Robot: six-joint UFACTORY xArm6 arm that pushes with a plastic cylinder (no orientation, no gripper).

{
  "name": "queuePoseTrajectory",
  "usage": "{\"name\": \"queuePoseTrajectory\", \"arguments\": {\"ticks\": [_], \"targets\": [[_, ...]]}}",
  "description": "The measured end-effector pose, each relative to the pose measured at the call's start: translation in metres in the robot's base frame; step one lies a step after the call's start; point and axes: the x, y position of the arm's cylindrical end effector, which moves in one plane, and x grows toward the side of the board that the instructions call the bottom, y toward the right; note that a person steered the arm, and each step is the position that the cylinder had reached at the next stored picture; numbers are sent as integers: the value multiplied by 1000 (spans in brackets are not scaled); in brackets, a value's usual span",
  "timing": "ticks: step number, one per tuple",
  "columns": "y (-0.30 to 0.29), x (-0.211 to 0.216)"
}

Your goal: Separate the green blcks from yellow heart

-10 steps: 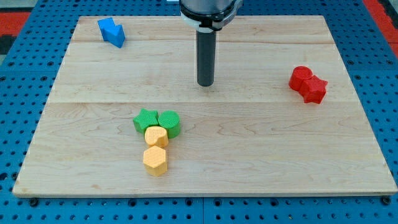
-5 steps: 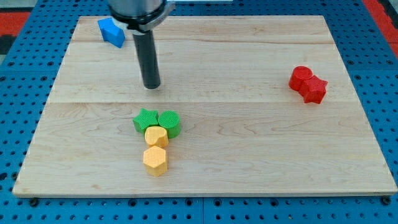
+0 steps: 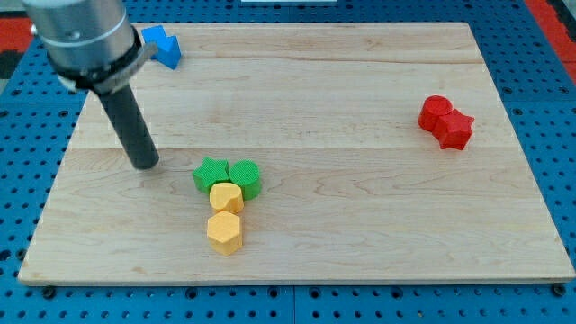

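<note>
A green star block (image 3: 209,174) and a green round block (image 3: 246,177) sit side by side, touching, at the board's lower middle. A yellow heart block (image 3: 226,197) lies just below them, touching both. A yellow hexagon block (image 3: 224,232) lies right below the heart. My tip (image 3: 145,165) rests on the board to the left of the green star, a short gap away, touching no block.
Two blue blocks (image 3: 162,46) lie at the board's top left, partly behind the arm. Two red blocks (image 3: 445,121) lie together at the right. The wooden board (image 3: 360,207) sits on a blue pegboard.
My tip has moved from the board's upper middle leftward and down, to a spot left of the green star. No block has moved.
</note>
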Motion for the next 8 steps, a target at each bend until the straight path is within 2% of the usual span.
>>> {"name": "queuePoseTrajectory", "arguments": {"ticks": [1, 2, 3, 4, 6, 8], "targets": [[9, 53], [19, 47], [55, 13], [57, 13], [161, -11], [192, -11]]}}
